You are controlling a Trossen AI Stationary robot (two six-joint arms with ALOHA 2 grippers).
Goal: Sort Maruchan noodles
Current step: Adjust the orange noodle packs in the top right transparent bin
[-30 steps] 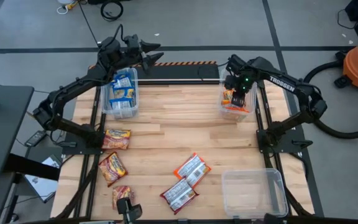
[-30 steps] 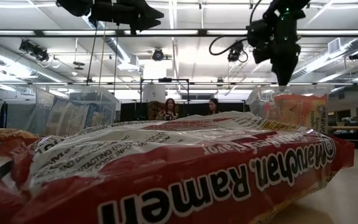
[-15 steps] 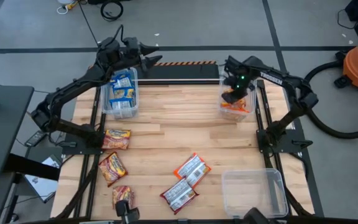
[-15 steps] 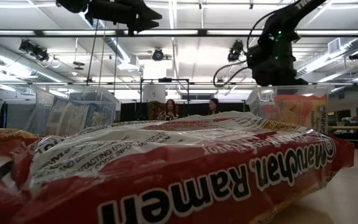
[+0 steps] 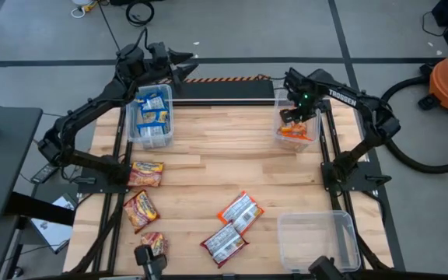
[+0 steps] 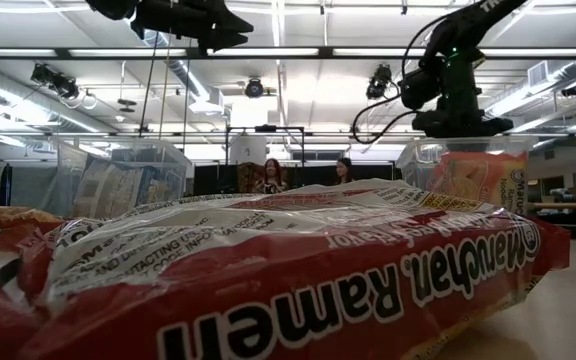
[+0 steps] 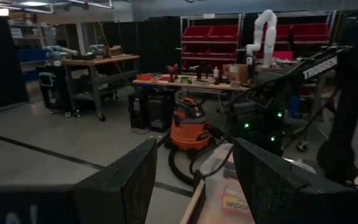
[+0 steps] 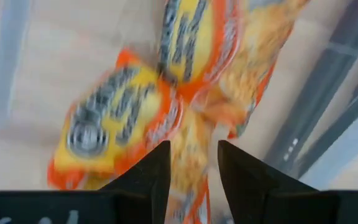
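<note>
Across the table, left to right:

Item: left gripper (image 5: 179,58), raised beyond the far left corner, fingers (image 7: 126,180) spread, nothing between them; waiting.

Item: blue packets (image 5: 152,113), several, inside the left clear bin (image 5: 133,134) at the far left.

Item: red packets, three, loose along the near-left edge: one (image 5: 145,173) just below that bin, one (image 5: 140,210) nearer, one (image 5: 153,243) at the table's front edge.

Item: two further packets, one orange and one red, with pale backs (image 5: 240,210) and (image 5: 225,243), lying together near the front centre, unsorted.

Item: empty clear bin (image 5: 319,241), near right corner.

Item: orange packets (image 5: 292,131), piled in the far-right clear bin (image 5: 315,132); the wrist view shows them (image 8: 117,124) directly under the fingers.

Item: right gripper (image 5: 295,115), low over that bin's mouth, fingers (image 8: 142,180) parted, gripping nothing I can see.

Handling note, as judgement: the orange pile looks delivered. To finish well, lift straight up so no wrapper snags a finger, clear the bin wall, then go for a red packet.
</note>
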